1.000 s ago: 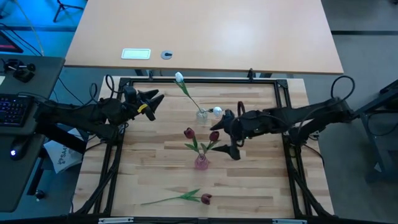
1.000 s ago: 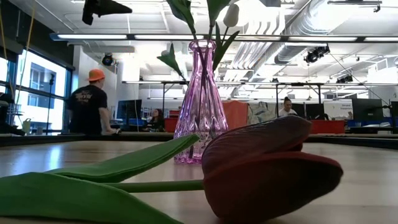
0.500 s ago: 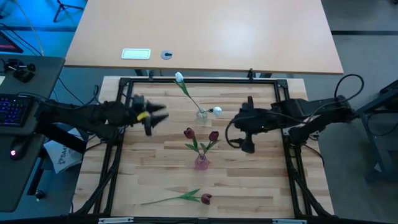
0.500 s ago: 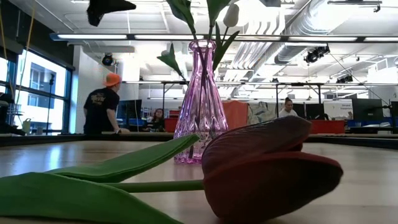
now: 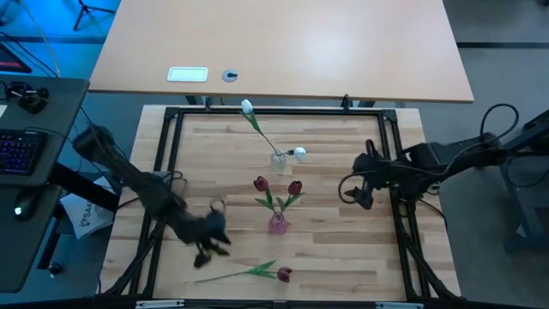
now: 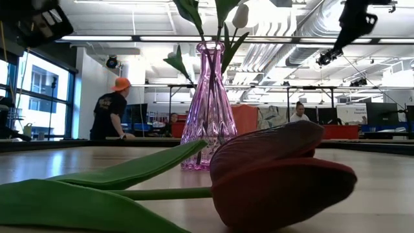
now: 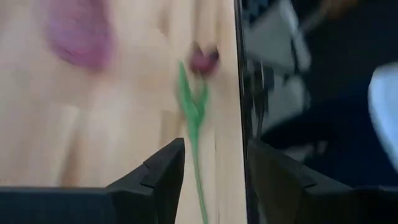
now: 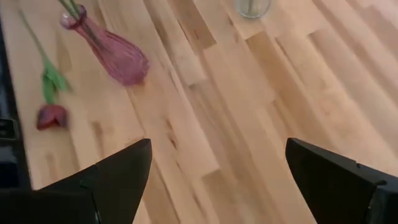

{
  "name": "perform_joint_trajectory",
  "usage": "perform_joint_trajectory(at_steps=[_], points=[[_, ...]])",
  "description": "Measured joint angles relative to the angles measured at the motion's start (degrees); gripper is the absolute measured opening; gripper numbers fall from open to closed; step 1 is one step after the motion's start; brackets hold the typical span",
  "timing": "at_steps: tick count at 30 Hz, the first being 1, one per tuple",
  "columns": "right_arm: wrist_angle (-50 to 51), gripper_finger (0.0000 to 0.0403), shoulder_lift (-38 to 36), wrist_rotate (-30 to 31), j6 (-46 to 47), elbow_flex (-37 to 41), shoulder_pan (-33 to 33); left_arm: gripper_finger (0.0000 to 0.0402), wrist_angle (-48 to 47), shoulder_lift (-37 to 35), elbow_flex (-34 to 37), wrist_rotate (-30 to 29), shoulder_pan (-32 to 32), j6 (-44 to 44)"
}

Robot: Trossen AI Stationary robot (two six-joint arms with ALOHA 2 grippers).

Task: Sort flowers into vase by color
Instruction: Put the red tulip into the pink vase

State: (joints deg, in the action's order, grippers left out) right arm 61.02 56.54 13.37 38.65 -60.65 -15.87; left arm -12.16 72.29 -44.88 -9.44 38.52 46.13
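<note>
Dark red, the last loose tulip (image 5: 282, 275) lies flat at the lower centre of the wooden table (image 5: 343, 249), stem trailing left. Two more red tulips (image 5: 261, 184) stand in the pink glass vase (image 5: 277, 224) at mid-frame; two white tulips (image 5: 247, 107) sit in the clear vase (image 5: 279, 158) above. Left gripper (image 5: 208, 246) hangs low-left near the fallen stem, fingers spread. Right gripper (image 5: 363, 190) waits at the right rail, fingers parted wide.

Red tulip (image 7: 203, 61) lies ahead — left tool (image 7: 214, 165) parted, empty.
</note>
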Motion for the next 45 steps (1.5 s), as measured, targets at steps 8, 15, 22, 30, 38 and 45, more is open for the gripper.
perform_joint_trajectory(at_steps=[8,15,22,30,38,45], points=[[-9.82,0.0364,-4.18,-5.62,2.48,9.59,-0.03,0.016,-5.37,21.72,-16.35,2.42,1.26,-13.17],[-9.96,0.0364,-4.27,-8.48,-1.23,9.93,-0.05,0.0168,-13.86,32.6,-26.41,2.39,0.42,-7.84],[-9.96,0.0364,-4.25,-6.52,-4.05,9.93,-0.05,0.019,-13.33,36.88,-27.98,3.81,0.59,-4.79],[-9.91,0.0364,-4.25,-6.45,-5.66,9.93,-0.03,0.0205,-12.72,39.69,-28.02,3.93,0.51,-6.17],[-9.87,0.0364,-4.25,-6.45,-5.74,9.91,-0.03,0.0205,-11.51,43.36,-28.19,3.94,0.53,-6.18],[-9.68,0.0364,-4.25,-5.94,-6.13,9.91,-0.03,0.0139,-14.26,43.88,-28.33,1.14,0.49,-3.42]])
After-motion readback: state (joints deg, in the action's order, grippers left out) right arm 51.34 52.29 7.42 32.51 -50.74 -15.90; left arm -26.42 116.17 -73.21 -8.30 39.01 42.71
